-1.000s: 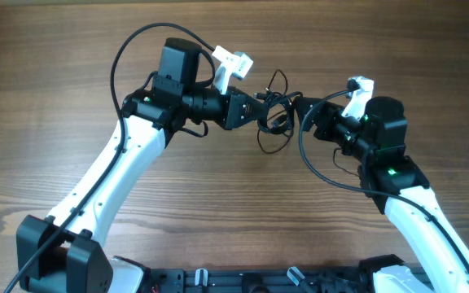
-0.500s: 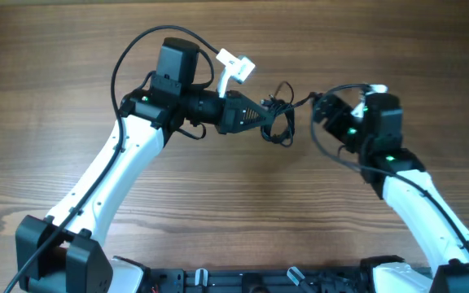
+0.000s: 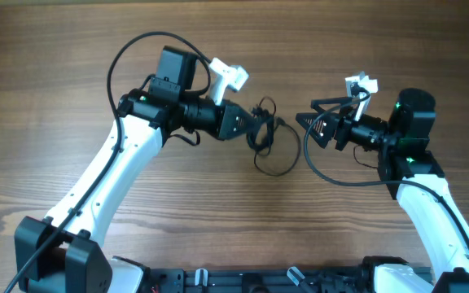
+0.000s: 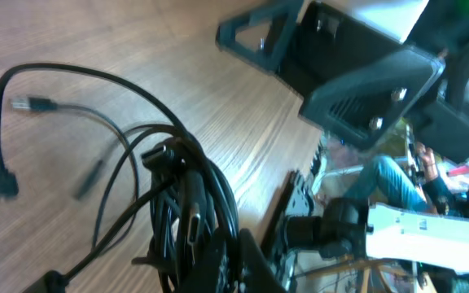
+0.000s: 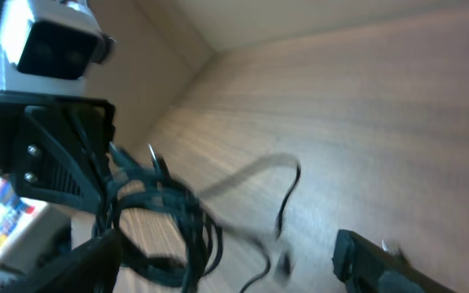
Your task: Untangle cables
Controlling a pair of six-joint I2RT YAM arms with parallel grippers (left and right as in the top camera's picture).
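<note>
Turned but about in place since the earlier frame: right gripper (image 3: 306, 120), jaws wide apart, empty. Cables (image 3: 265, 122): knotted bundle between both grippers, long axis 11-to-5 o'clock, slack loop nearest at 5 o'clock. Left gripper (image 3: 249, 124): clamped on bundle's far end.

— Any lettering to call out there?
— None legible. The cables (image 3: 263, 130) showed no readable marks, and no word, number or logo could be made out in any view.
</note>
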